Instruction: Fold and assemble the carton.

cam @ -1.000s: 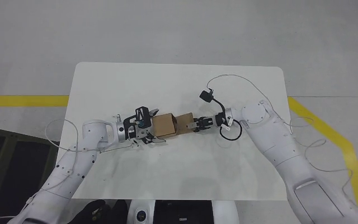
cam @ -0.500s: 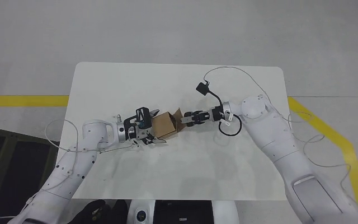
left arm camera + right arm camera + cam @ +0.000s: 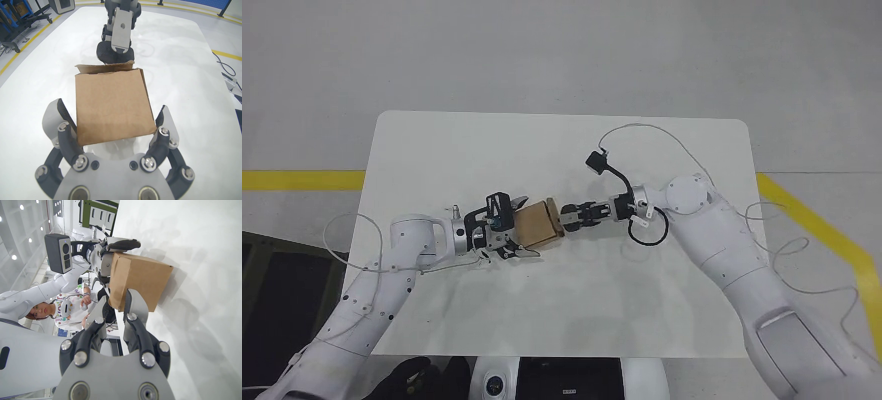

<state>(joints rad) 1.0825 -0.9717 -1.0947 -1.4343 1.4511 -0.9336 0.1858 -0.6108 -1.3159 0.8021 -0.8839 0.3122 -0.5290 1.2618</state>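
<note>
- The carton (image 3: 535, 222), a brown cardboard box, is held on its side a little left of the middle of the frame in the top view, well above the white table (image 3: 662, 300).
- Its end toward the right of the frame has its flaps folded inward, and a ragged flap edge stands just proud of the top panel (image 3: 105, 66).
- The left gripper (image 3: 523, 226) comes in from the left of the frame. Its fingers (image 3: 63, 111) are spread wide and clasp the carton's near end, one against each side wall.
- The right gripper (image 3: 564, 217) meets the opposite end from the right. Its fingers (image 3: 135, 306) are set narrow with a slim gap between them, and one lies over the carton's end corner.
- A thin white cable (image 3: 682, 140) loops across the table at the upper right of the frame.
</note>
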